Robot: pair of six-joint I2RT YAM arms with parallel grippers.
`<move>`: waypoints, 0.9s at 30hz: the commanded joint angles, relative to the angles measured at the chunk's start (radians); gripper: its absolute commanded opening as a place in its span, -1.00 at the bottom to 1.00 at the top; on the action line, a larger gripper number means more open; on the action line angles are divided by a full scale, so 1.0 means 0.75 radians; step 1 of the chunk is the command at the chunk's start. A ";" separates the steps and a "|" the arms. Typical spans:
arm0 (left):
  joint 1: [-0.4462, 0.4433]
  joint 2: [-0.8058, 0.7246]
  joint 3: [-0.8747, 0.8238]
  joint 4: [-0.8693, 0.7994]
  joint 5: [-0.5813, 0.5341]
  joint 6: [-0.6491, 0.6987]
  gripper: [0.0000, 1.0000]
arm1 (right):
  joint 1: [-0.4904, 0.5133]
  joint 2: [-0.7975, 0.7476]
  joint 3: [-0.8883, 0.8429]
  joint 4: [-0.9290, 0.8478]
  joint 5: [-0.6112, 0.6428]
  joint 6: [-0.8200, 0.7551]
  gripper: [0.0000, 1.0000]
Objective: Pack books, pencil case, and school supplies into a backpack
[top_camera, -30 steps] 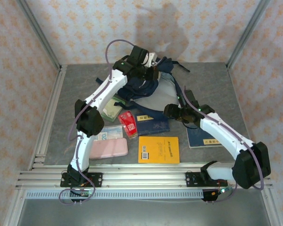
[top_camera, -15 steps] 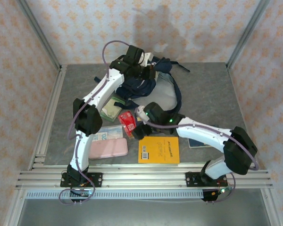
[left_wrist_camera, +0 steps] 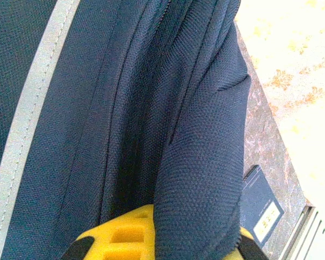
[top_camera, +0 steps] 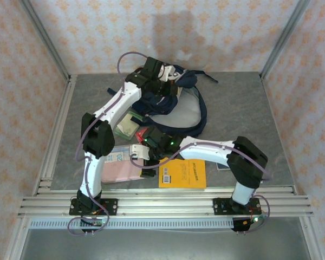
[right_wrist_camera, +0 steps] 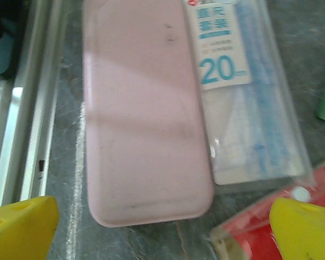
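The navy backpack (top_camera: pixel 176 105) lies at the back of the table. My left gripper (top_camera: pixel 164 85) is shut on a fold of the backpack's fabric (left_wrist_camera: pixel 200 162), and its yellow fingers (left_wrist_camera: pixel 122 233) flank that fold. The pink pencil case (top_camera: pixel 121 172) lies near the front left. My right gripper (top_camera: pixel 143 161) hovers open over the case's right end, its yellow fingertips (right_wrist_camera: pixel 21 227) spread wide on both sides of the pencil case (right_wrist_camera: pixel 143 119). The pale blue packet (right_wrist_camera: pixel 244 97) touches the case's far side. A red packet (right_wrist_camera: pixel 260 241) lies just right of the case.
The orange-yellow book (top_camera: pixel 183 173) lies at the front centre, right of my right gripper. A green-edged packet (top_camera: pixel 127 123) sits left of the backpack. A navy book (left_wrist_camera: pixel 262 208) peeks out beside the backpack. Aluminium rails (top_camera: pixel 151 203) run along the front edge, close to the case.
My right arm has swung left from the backpack's front right edge, across the table, to the pencil case's end. The left gripper has shifted slightly while holding the backpack.
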 commanded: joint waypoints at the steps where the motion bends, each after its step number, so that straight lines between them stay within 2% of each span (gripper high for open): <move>1: 0.055 -0.043 -0.048 0.019 -0.059 -0.050 -0.94 | 0.013 0.079 0.078 -0.039 -0.009 -0.073 0.99; 6: 0.062 -0.071 -0.097 0.055 -0.047 -0.066 -0.96 | 0.024 0.164 0.132 -0.054 0.061 -0.048 0.99; 15: 0.081 -0.071 -0.074 0.049 -0.019 -0.085 -0.98 | 0.059 0.202 0.169 -0.156 0.073 -0.037 0.99; 27: 0.082 -0.076 -0.080 0.056 -0.006 -0.093 -1.00 | 0.078 0.265 0.189 -0.169 0.087 -0.017 0.99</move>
